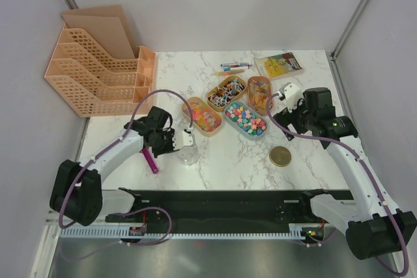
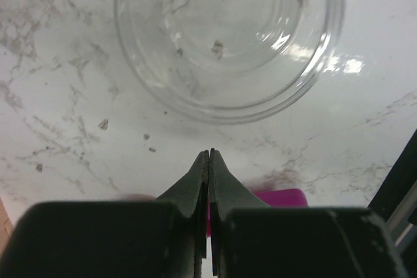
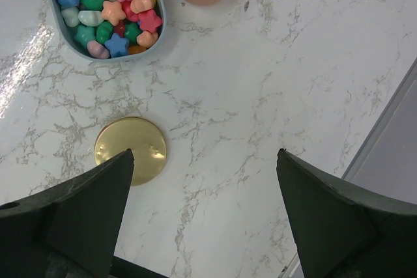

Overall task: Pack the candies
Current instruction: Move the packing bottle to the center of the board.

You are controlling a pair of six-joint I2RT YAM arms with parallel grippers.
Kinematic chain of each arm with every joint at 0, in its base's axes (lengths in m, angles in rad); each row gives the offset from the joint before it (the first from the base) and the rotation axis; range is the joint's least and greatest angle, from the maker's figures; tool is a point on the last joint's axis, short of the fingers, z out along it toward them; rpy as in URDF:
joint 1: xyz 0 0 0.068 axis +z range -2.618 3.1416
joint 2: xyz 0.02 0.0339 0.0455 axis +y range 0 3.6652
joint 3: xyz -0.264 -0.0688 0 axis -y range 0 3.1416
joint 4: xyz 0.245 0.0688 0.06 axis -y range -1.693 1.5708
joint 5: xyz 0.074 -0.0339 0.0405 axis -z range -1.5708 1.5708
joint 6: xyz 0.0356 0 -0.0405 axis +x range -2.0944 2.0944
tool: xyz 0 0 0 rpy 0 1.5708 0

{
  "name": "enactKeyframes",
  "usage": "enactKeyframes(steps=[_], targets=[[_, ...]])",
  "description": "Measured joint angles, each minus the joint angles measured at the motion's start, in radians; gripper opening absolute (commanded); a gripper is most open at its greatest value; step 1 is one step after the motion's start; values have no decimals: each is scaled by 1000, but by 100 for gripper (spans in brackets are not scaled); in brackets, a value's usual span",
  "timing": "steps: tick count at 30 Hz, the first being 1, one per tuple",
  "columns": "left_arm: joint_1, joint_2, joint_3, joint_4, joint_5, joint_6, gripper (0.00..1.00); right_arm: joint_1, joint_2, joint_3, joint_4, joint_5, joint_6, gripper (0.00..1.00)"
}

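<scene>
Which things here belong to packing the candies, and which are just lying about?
Job: bright orange-pink candies; wrapped striped candies; pastel candies; yellowish wrapped candies; glass jar; gold lid.
Lying about: pens; yellow packet; file rack; magenta stick.

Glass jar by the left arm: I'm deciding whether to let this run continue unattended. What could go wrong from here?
1. The left gripper is shut, with its tips just short of the empty glass jar. Pushing forward could shove or tip the jar.
2. The right gripper hangs open by the gold lid, near the blue tray of pastel candies. A careless reach might nudge the tray and scatter them.
</scene>
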State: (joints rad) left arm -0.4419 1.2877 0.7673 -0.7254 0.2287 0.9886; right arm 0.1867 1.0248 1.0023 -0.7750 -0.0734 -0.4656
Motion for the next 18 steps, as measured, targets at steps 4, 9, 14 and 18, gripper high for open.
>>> enactKeyframes(steps=[4,9,14,18], targets=[[81,15,6,2,-2,24,2,-7,-2,0,0,-2,-2,98],[84,118,58,3,20,24,2,-15,-2,0,1,-2,-3,98],[41,182,118,27,39,13,2,-17,-2,0,4,-1,-3,98],[-36,187,133,29,44,-10,2,-25,-2,0,4,-1,-3,98]])
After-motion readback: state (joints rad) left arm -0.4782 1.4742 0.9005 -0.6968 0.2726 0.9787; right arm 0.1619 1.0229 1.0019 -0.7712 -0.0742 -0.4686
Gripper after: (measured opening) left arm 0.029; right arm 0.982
